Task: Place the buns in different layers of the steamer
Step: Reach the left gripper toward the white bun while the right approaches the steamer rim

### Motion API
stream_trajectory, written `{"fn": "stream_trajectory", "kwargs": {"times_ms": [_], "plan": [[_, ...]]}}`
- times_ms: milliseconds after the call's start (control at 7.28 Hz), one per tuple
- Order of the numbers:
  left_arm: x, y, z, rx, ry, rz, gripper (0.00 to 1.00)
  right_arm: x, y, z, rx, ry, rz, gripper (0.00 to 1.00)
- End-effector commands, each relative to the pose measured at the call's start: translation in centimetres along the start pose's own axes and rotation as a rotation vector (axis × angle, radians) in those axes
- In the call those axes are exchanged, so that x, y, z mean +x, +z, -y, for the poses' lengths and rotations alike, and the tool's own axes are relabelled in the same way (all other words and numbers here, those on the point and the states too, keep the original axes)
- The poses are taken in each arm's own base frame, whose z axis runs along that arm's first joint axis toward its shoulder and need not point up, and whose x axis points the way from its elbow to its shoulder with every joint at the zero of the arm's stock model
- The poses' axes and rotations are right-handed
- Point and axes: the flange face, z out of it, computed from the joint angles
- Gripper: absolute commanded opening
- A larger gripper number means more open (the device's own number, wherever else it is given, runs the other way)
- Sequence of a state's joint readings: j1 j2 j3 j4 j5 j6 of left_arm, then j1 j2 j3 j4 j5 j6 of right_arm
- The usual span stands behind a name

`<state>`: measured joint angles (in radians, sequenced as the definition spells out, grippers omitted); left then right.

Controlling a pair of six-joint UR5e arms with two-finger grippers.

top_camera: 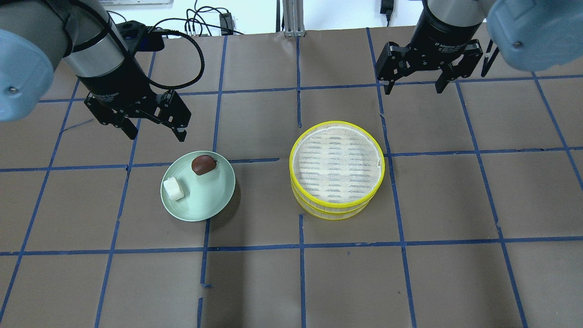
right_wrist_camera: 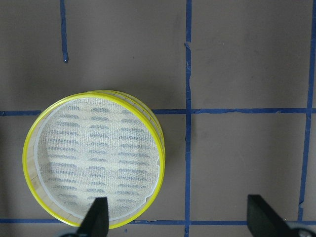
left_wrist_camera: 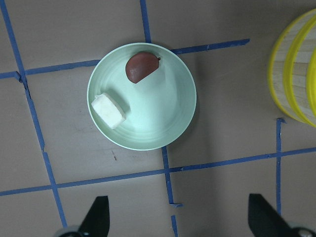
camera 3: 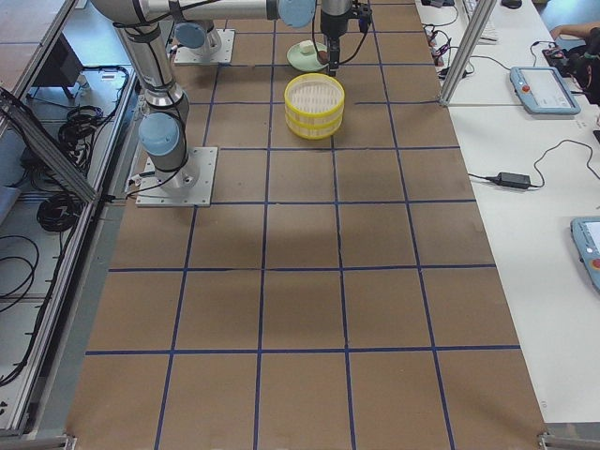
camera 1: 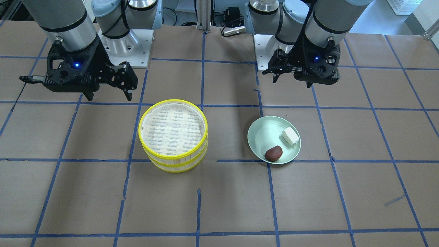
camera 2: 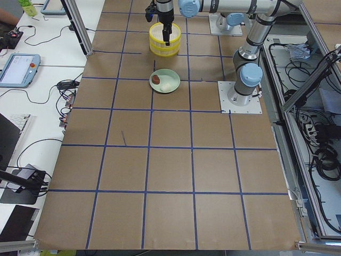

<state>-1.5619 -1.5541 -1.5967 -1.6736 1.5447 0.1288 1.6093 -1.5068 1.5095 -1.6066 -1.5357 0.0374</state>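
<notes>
On the plate the white bun and brown bun lie apart, so the left gripper, jaws spread like those of the right gripper, should straddle just one.

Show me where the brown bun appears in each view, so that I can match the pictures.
Front-facing: bun right of centre, at the lower edge of the green plate.
Overhead: bun left of centre, plate's upper edge.
Exterior left: bun top centre, plate's left side.
Exterior right: too small to tell.
Left wrist: bun upper middle, plate's top.
Right wrist: not in it.
Shared landmark: the green plate under it.
</notes>
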Motion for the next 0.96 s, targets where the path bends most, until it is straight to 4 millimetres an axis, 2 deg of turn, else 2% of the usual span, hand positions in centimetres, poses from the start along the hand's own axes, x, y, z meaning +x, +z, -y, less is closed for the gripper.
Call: {"fn": "stream_trajectory", "kwargs": {"times_ms": [0, 275, 412, 550, 687, 824], "plan": [[0.0, 0.0, 0.0, 0.0, 0.0, 0.0, 1.0, -0.1, 0.0, 0.0, -0.001, -0.003, 0.0, 1.0], [-0.3, 0.1, 0.0, -0.001, -0.006, -0.001, 1.0, 0.1, 0.1, 0.1, 0.001, 0.006, 0.006, 1.0], [-0.3, -0.5, -0.2, 0.011, -0.006, 0.002, 1.0, 0.1, 0.1, 0.1, 0.0, 0.007, 0.006, 1.0], [-0.2, -0.1, -0.2, 0.004, -0.003, -0.002, 1.0, 0.1, 0.1, 0.1, -0.001, 0.006, 0.005, 1.0], [-0.3, -1.2, -0.4, 0.028, -0.01, 0.008, 1.0, 0.1, 0.1, 0.1, -0.001, 0.004, 0.005, 1.0], [-0.4, -0.3, -0.7, 0.011, -0.02, 0.003, 1.0, 0.1, 0.1, 0.1, -0.002, 0.004, 0.003, 1.0]]}}
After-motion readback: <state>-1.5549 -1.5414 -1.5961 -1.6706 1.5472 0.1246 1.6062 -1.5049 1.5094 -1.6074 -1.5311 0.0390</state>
